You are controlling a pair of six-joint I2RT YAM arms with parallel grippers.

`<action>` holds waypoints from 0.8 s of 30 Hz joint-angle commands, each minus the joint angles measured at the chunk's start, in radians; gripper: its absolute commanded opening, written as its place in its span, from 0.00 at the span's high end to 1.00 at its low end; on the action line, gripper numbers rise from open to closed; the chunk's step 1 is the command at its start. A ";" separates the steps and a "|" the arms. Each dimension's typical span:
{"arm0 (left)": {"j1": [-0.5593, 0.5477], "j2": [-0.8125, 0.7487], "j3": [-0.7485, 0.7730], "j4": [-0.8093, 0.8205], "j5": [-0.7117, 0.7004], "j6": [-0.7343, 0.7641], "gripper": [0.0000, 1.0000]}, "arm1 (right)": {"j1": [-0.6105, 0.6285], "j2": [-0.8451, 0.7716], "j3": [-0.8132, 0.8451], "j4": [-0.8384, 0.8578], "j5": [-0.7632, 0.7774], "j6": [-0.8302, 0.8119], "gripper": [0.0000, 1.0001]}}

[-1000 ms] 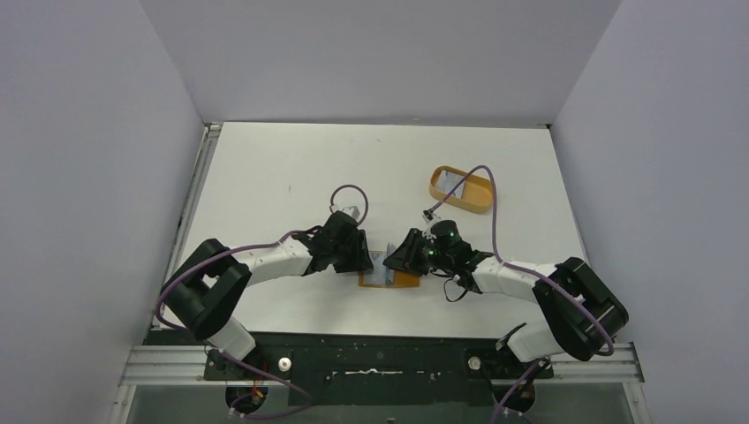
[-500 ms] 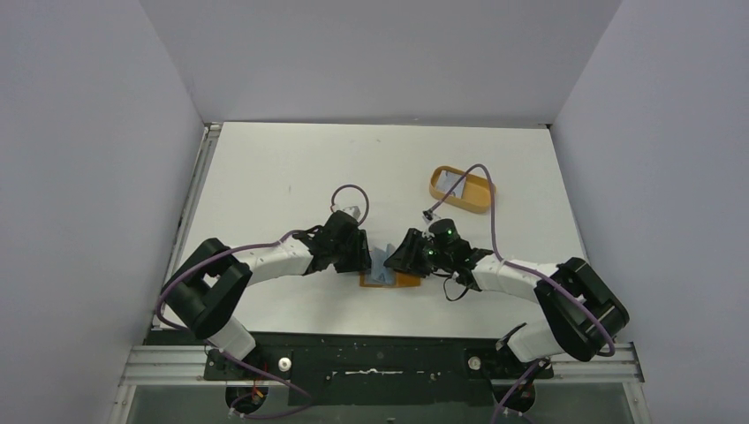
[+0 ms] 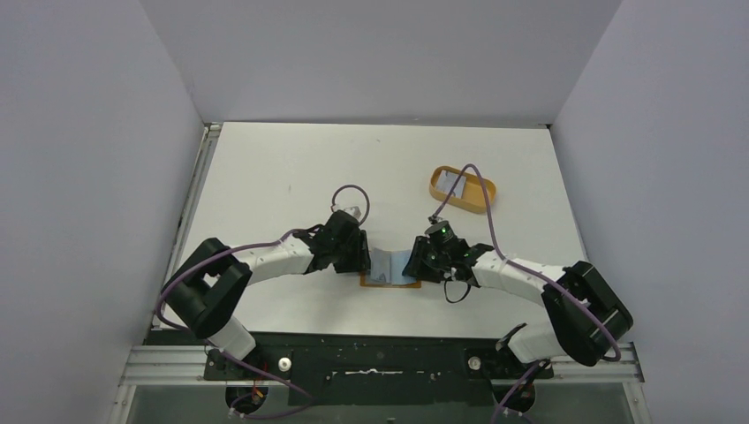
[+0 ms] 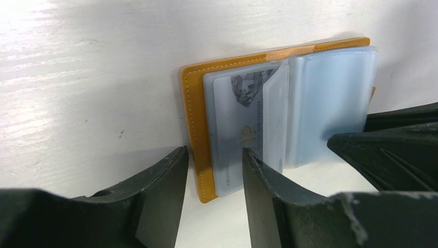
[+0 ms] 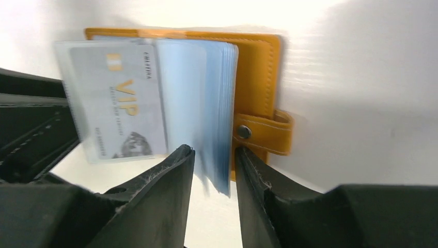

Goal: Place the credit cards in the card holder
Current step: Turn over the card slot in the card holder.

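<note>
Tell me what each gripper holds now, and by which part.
Left gripper straddles the card holder's orange cover edge; right gripper straddles its clear sleeves. Whether either is clamped cannot be told.
</note>
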 commanded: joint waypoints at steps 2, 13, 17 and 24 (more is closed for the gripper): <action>0.003 -0.032 0.004 -0.132 -0.038 0.026 0.58 | 0.010 -0.045 0.024 -0.089 0.093 -0.035 0.64; 0.015 -0.213 0.027 -0.269 -0.114 0.047 0.46 | 0.009 -0.072 0.025 -0.127 0.117 -0.051 0.65; 0.016 -0.311 0.020 -0.332 -0.169 0.054 0.38 | 0.006 -0.161 0.053 -0.248 0.183 -0.086 0.55; 0.037 -0.557 -0.027 -0.407 -0.317 0.056 0.14 | -0.124 -0.322 0.207 -0.442 0.316 -0.227 0.43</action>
